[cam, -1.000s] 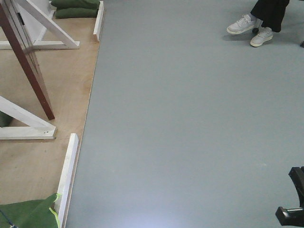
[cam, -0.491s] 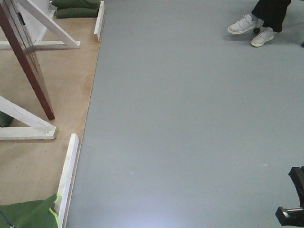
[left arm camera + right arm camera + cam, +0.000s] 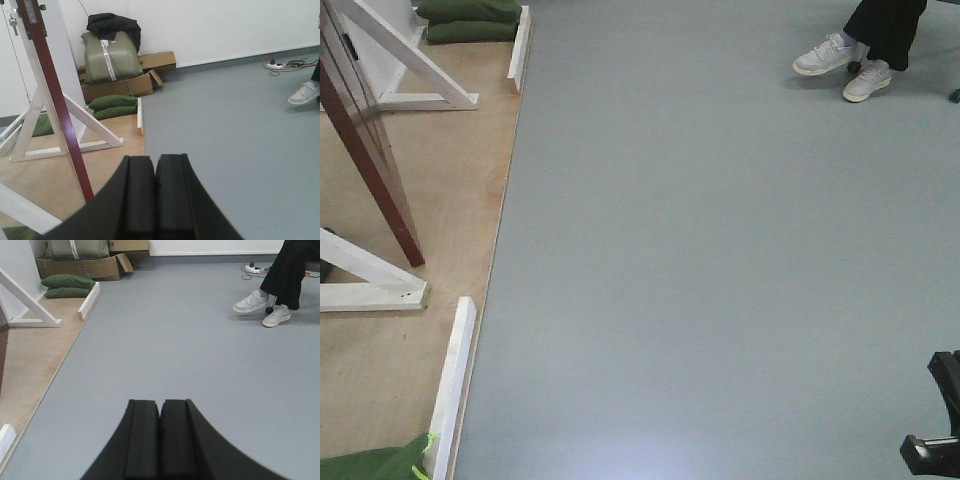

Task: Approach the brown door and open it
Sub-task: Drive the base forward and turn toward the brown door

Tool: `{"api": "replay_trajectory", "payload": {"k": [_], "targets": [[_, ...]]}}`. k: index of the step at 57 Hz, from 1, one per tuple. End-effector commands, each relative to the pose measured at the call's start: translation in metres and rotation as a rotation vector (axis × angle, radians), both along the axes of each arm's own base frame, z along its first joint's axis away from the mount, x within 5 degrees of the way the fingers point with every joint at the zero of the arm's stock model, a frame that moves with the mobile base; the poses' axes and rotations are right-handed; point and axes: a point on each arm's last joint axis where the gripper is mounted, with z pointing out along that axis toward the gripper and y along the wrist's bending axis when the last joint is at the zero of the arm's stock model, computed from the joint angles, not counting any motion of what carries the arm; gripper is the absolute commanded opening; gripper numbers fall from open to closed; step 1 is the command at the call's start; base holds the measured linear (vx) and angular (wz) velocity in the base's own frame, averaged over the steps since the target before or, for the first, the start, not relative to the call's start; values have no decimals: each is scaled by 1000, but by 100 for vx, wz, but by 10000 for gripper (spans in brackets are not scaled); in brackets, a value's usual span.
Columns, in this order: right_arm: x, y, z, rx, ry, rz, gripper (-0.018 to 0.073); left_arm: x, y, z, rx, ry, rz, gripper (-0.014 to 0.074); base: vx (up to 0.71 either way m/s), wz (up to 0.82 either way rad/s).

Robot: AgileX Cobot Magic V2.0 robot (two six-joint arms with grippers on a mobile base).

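Observation:
The brown door (image 3: pixel 380 170) stands at the far left of the front view, seen edge-on as a glossy reddish-brown slab on a plywood platform (image 3: pixel 450 190). The left wrist view shows the brown door's (image 3: pixel 60 110) narrow edge rising to a metal lock plate (image 3: pixel 31 12); its handle is out of view. My left gripper (image 3: pixel 155 162) is shut on nothing, a stretch short of the door's foot and to its right. Over grey floor my right gripper (image 3: pixel 160 405) is shut and empty, far from the door.
White diagonal braces (image 3: pixel 405 55) and a white base board (image 3: pixel 370 295) flank the door. A white kerb strip (image 3: pixel 450 385) edges the platform. Green sandbags (image 3: pixel 470 20), cardboard boxes (image 3: pixel 125 82) and a person's shoes (image 3: pixel 845 65) lie farther off. A black part (image 3: pixel 935 440) sits lower right.
In the front view the door, braces and platform have slid a little to the left and the kerb strip slightly down. The black part at lower right has not moved.

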Motion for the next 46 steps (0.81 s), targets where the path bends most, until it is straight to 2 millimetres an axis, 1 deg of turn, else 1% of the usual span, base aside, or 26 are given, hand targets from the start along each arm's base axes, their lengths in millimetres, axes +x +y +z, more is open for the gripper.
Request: {"api": "replay_trajectory", "payload": {"k": [1,14,46], "targets": [[2,0,6,-5,-80,-2,0,-2,1,14,-10,-111,8,67,14,-8],[2,0,6,-5,-80,-2,0,-2,1,14,-10,-111,8,67,13,2],[2,0,6,-5,-80,-2,0,-2,1,14,-10,-111,8,67,20,20]]}}
